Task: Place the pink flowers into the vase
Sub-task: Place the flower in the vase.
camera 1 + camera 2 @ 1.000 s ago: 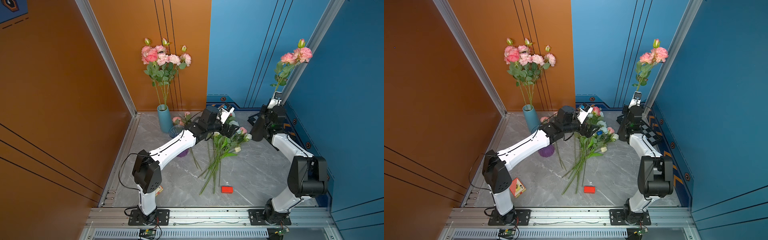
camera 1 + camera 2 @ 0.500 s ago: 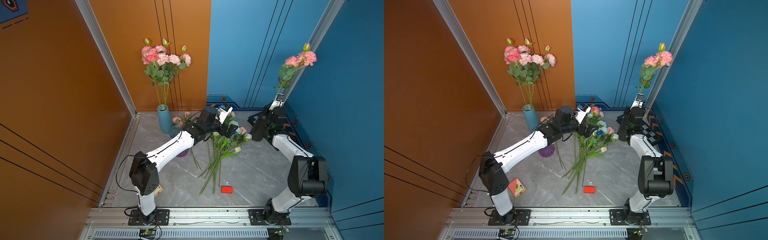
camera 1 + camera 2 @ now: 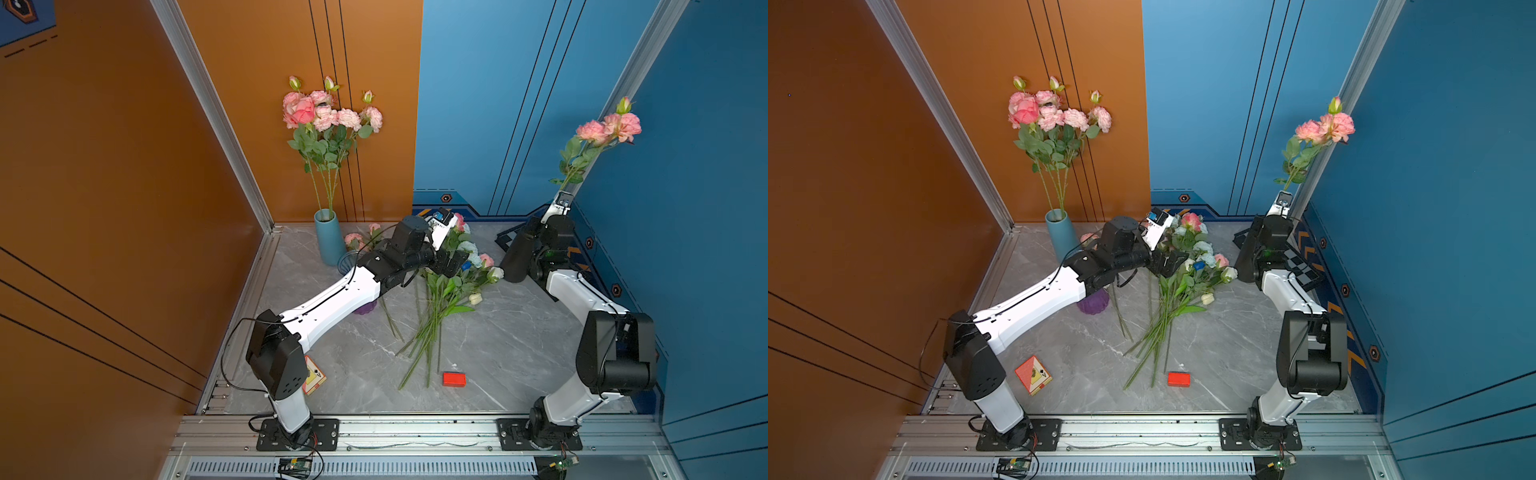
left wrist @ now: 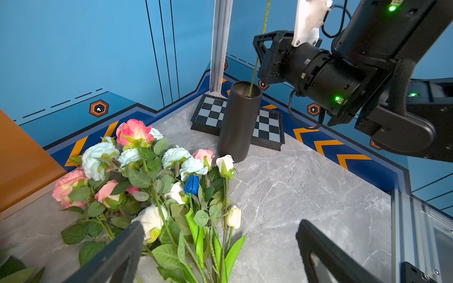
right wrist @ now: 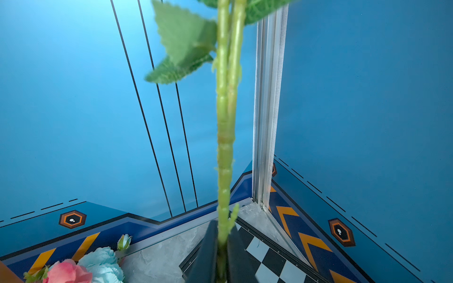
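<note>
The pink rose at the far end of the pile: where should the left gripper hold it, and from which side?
Grip the pink rose by its green stem below the head, coming from above with the left gripper, jaws across it: it lies flat, crowded by other stems.

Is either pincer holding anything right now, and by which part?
The right pincer grips a pink flower low on its stem, whose end dips into the black vase. The left pincer is open and empty.
</note>
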Motion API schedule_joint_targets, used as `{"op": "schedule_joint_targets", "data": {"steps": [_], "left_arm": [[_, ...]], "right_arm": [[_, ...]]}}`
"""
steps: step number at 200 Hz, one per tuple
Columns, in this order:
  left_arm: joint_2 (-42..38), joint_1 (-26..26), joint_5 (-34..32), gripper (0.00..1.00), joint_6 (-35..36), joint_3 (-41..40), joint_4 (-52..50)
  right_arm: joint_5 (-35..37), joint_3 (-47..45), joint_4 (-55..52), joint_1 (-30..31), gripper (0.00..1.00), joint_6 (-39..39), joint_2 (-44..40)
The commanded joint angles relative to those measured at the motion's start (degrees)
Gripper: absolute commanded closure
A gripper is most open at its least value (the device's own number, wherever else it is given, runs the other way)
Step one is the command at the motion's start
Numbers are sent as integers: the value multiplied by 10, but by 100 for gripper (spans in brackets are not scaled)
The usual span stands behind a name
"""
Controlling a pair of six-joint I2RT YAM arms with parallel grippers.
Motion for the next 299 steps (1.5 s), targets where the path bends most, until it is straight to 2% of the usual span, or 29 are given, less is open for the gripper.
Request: {"op": "schedule_joint_targets", "data": {"steps": [1,197,219,235,270,299], "left_arm": [[-23,0,-15,2,-7,-12,-8],[-86,10,-44,1,-22,-89,-5],[-93,14,-47,1,-35,-100,-5],[-98,19,-56,2,-40,-108,-4],[-108,28,-71,1,-50,-122,1],[-113,33,-72,1,-62,-125,-5]], "right_arm": [[3,2,-16,-3,81,10,-19],[3,-21,-32,13,55,17,-84],[1,-33,-32,23,48,10,-101],[-5,-43,-30,34,39,-3,-115],[4,-51,-34,60,33,-44,-133],[-13,-58,-52,74,23,-44,-159]]}}
